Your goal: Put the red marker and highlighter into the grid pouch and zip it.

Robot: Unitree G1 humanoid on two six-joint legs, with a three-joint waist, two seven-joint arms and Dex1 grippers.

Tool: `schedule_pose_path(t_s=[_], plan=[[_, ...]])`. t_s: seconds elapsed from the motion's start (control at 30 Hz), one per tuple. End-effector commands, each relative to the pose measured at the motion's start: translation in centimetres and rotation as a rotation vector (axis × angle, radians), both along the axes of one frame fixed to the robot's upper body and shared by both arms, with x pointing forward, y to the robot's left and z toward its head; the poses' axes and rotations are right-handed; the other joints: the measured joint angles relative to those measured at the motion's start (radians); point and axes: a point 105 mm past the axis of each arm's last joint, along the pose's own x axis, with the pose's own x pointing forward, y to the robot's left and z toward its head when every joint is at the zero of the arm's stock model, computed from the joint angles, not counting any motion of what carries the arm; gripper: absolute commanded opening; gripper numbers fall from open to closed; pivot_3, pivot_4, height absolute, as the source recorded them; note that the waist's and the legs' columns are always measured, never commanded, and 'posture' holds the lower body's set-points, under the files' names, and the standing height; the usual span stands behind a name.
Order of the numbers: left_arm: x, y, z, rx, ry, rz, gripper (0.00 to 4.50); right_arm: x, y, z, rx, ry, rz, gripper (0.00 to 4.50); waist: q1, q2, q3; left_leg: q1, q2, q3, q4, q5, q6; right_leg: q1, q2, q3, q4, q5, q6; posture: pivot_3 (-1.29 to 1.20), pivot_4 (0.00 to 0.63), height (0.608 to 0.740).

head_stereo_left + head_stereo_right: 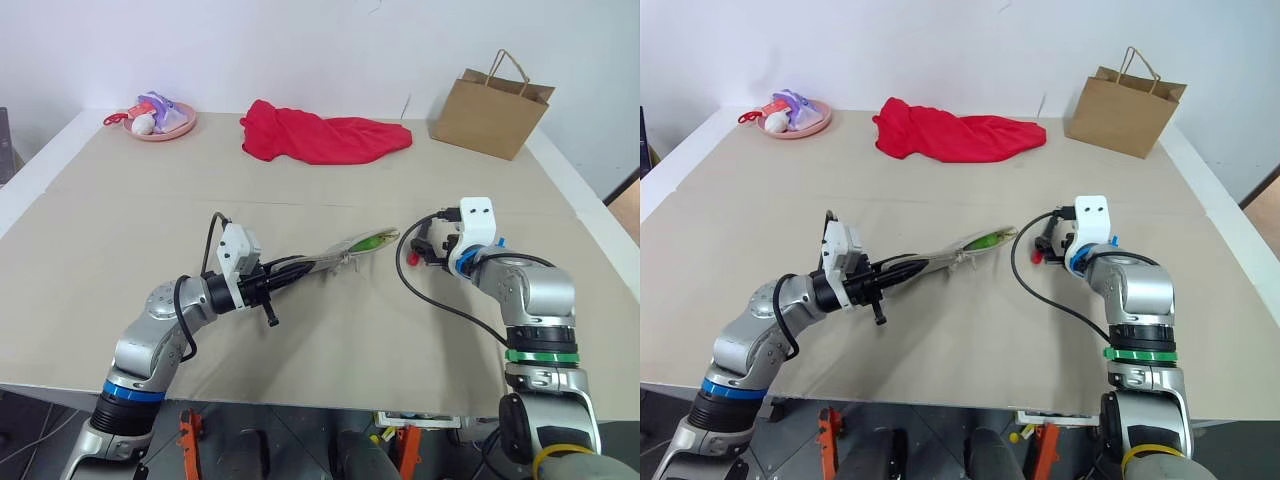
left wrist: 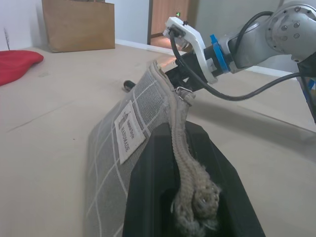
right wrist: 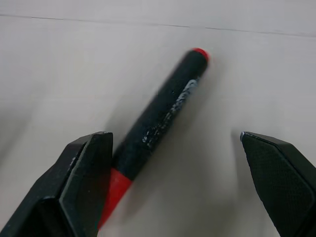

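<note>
**Centre on the marker before we close**

Our right gripper (image 3: 173, 182) stands wide open, the marker (image 3: 160, 121) lying slantwise on the table between its fingers. We should square up, then pinch mid-barrel. Beyond, our left gripper (image 1: 262, 290) is clamped on the pouch (image 2: 133, 143), highlighter (image 1: 372, 240) already inside.

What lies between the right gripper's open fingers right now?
The red marker lies on the bare table between the right gripper's fingers, untouched as far as the right wrist view shows.

You see grid pouch (image 2: 129, 129) lifted edge-up, highlighter (image 1: 372, 240) inside its open end; red marker (image 3: 160, 123) flat on table just beside pouch.
</note>
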Motion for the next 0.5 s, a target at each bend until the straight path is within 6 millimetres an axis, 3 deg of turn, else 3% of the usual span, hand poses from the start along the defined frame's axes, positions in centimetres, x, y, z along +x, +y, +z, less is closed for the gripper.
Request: schedule_pose_path(t_s=[0.03, 0.17, 0.5], plan=[[-0.7, -0.1, 0.8, -0.013, -0.062, -0.01, 0.0, -0.8, 0.6, -0.5, 0.031, 0.023, 0.001, 4.45, -0.001, 0.0, 0.0, 0.0, 0.0, 0.0, 0.0, 0.0, 0.0, 0.0, 0.0, 0.0, 0.0, 0.0, 0.0, 0.0, 0.15, 0.74], [-0.8, 0.0, 0.3, -0.014, -0.06, -0.007, 0.0, -1.2, 1.7, -1.2, 0.054, 0.044, 0.008, 4.45, -0.003, 0.0, 0.0, 0.001, 0.003, -0.001, 0.0, 0.0, 0.0, 0.0, 0.003, -0.001, 0.0, 0.0, -0.002, 0.0, 0.15, 0.74], [-0.8, 0.0, -0.1, -0.018, -0.065, -0.005, 0.0, -0.6, 1.7, -1.2, 0.065, 0.039, -0.032, 4.45, -0.002, 0.0, -0.001, 0.001, 0.003, -0.001, 0.0, 0.0, 0.0, 0.001, 0.003, -0.001, 0.0, 0.0, -0.002, 0.0, 0.15, 0.74]])
